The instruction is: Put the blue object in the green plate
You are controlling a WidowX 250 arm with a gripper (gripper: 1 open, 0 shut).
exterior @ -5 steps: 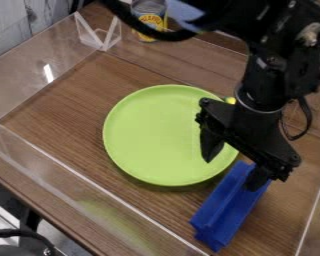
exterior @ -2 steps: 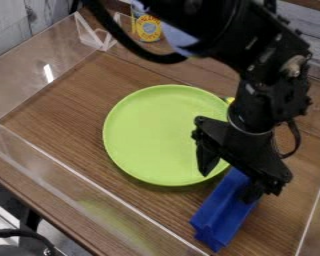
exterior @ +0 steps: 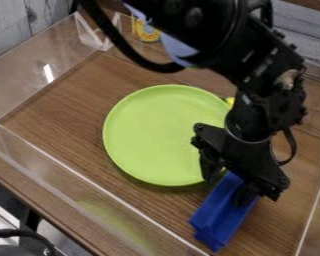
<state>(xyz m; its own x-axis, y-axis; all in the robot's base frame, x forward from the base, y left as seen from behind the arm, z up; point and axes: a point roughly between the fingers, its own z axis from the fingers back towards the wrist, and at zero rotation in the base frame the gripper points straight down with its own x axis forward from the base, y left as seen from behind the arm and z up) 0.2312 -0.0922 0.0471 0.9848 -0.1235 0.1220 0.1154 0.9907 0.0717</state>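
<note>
Wood-grain laminate covers the counter [exterior: 69, 120], which runs from the far left toward the near right and is fenced by clear plastic walls [exterior: 43, 70] along its far and left sides. At the far edge, partly behind the arm, a yellow item [exterior: 149, 30] shows, too hidden to identify.

Near the middle of the counter lies the green plate [exterior: 156, 135], round, flat and lime-coloured, with a low rim. Its surface is bare apart from the arm's shadow at its right side.

A black robot arm [exterior: 243, 60] reaches in from the far side and bends down at the right of the plate. Its end effector [exterior: 234, 180] points straight down, just beyond the plate's near-right rim. The dark fingers [exterior: 211, 165] stand either side of the far end of the blue object [exterior: 226, 212], but whether they press on it or are merely close cannot be told.

The blue object is an elongated royal-blue block lying on the wood at the near right, just outside the plate, its long axis slanting from the end effector down toward the near edge.
</note>
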